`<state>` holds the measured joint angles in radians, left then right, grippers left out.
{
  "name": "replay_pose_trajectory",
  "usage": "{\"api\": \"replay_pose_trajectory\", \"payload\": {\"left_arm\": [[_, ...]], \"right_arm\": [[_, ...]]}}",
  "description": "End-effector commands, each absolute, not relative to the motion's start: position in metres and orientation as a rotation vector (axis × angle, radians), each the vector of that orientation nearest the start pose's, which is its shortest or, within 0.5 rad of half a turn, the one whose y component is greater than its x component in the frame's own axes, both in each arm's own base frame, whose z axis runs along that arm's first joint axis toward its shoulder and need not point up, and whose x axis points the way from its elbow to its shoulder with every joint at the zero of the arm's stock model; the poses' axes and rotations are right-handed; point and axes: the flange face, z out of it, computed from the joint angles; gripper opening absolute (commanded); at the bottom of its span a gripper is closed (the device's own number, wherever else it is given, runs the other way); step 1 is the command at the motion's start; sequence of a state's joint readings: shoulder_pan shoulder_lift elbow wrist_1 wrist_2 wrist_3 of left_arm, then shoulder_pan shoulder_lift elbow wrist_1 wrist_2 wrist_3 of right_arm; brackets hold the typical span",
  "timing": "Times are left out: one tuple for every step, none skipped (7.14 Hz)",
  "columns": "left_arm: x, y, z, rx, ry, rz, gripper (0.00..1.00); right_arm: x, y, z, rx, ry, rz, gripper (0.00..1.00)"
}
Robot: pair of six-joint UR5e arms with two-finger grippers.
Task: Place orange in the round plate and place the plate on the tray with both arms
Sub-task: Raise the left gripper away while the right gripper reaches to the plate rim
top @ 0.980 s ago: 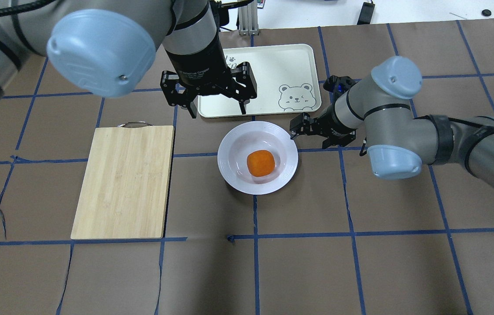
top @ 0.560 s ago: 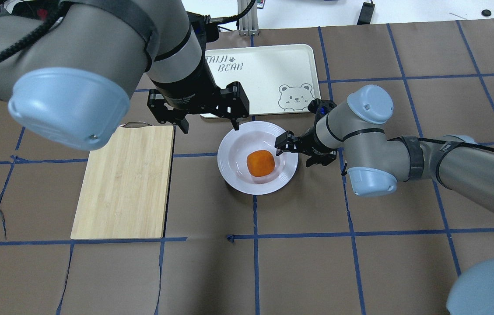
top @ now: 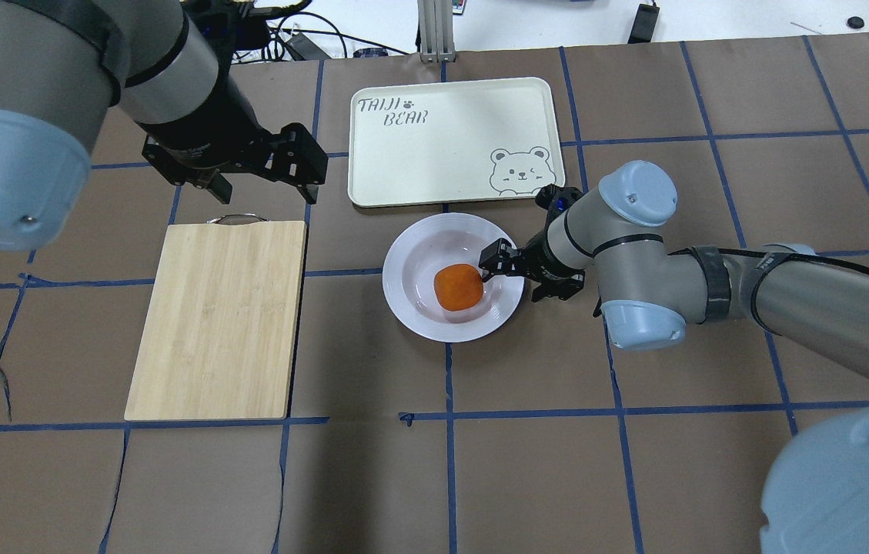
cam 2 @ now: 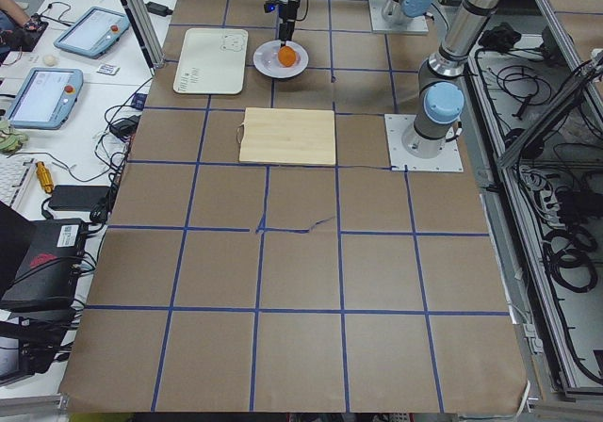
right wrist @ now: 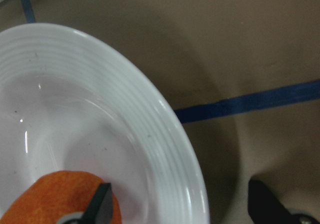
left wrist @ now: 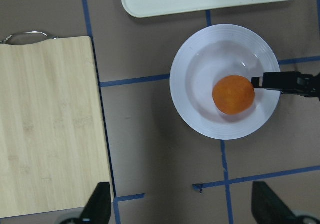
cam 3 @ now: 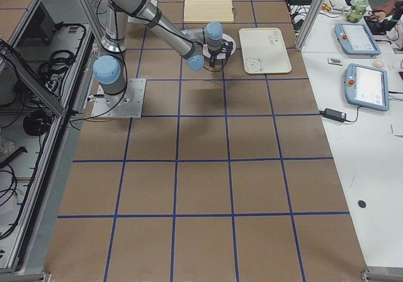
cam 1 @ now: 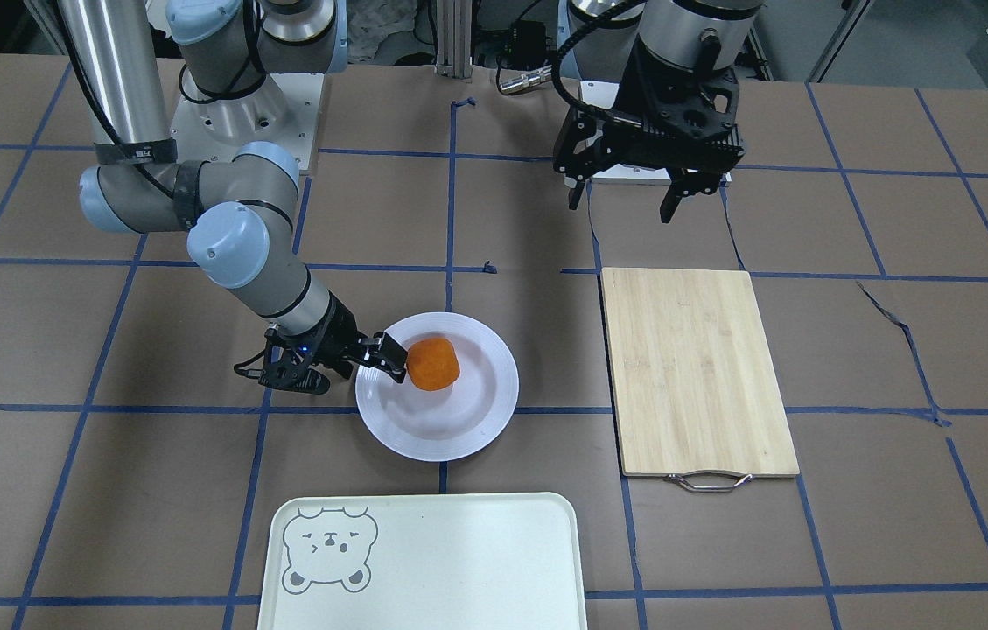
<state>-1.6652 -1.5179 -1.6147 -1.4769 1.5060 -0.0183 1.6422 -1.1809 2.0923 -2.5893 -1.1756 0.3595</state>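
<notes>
The orange (top: 457, 286) lies in the deep centre of the round plate (top: 419, 246), which stands on the table just in front of the tray (top: 449, 146). My right gripper (top: 517, 275) is open and low at the plate's right rim. One finger reaches inside, close to the orange (right wrist: 60, 201); the other stays outside, so the rim (right wrist: 185, 184) sits between them. Up and away to the left, my left gripper (top: 249, 173) hangs open and holds nothing. Its wrist view looks down on the plate (left wrist: 200, 59) and orange (left wrist: 233, 95).
A bamboo cutting board (top: 222, 315) with a metal handle lies left of the plate, under the left gripper's near side. The tray (cam 1: 458, 560) carries nothing. Brown paper with blue tape lines covers the table.
My left gripper has drawn away leftward from the plate and tray toward the cutting board's handle. The right gripper has moved in and down, from beside the plate to astride its rim.
</notes>
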Motion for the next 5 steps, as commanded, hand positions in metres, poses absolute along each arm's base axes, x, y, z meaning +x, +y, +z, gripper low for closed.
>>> {"api": "replay_pose_trajectory", "payload": {"left_arm": [[-0.1712, -0.4658, 0.5075, 0.101, 3.201, -0.176, 1.0], [-0.1711, -0.4639, 0.5081, 0.101, 3.201, -0.178, 1.0], [-0.1716, -0.4631, 0.5088, 0.104, 3.199, -0.18, 1.0], [-0.1709, -0.4626, 0.508, 0.101, 3.199, -0.178, 1.0], [-0.1708, -0.4616, 0.5092, 0.098, 3.2, -0.161, 1.0]], "right_arm": [[0.2108, -0.4969, 0.1606, 0.379, 2.703, -0.011, 0.66], [0.2146, -0.4959, 0.1599, 0.373, 2.703, -0.013, 0.66], [0.217, -0.4955, 0.1596, 0.369, 2.703, -0.011, 0.54], [0.217, -0.4955, 0.1596, 0.367, 2.703, -0.012, 0.44], [0.2179, -0.4951, 0.1604, 0.366, 2.702, -0.012, 0.32]]}}
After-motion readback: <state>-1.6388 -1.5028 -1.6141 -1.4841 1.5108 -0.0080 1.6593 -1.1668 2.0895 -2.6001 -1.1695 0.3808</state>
